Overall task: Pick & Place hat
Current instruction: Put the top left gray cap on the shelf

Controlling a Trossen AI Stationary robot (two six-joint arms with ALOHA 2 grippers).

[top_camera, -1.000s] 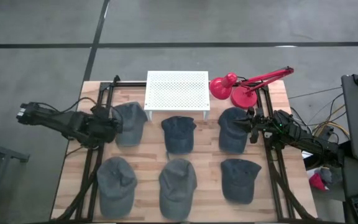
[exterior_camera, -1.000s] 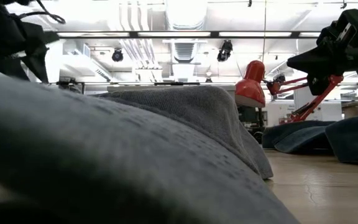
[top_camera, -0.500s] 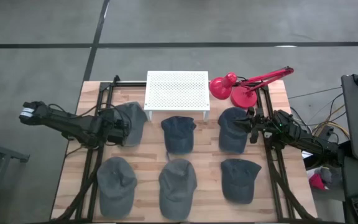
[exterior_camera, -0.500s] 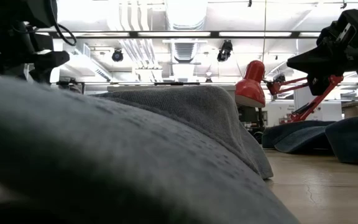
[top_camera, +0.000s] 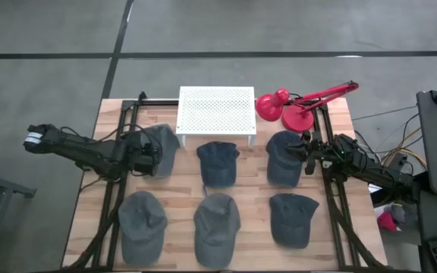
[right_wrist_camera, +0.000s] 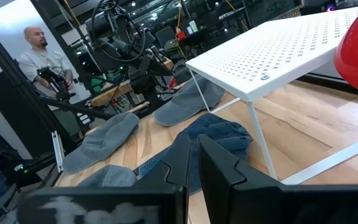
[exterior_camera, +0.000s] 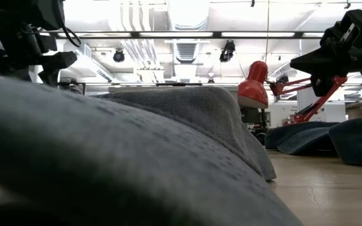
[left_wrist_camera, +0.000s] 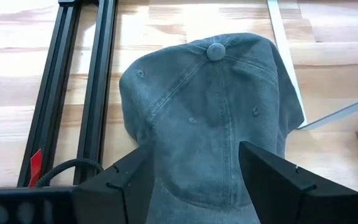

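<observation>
Honestly, with the left gripper (left_wrist_camera: 194,180) spread wide just over the grey hat (top_camera: 160,149) sitting right beside the white perforated rack (top_camera: 216,111), I'd drop straight down and pinch the crown fabric, while the right gripper (top_camera: 303,154), pinched together, waits by the red lamp (top_camera: 290,106).

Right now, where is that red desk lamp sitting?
In the high view the red lamp stands at the table's far right corner, beside the white perforated shelf, just behind the right gripper.
</observation>
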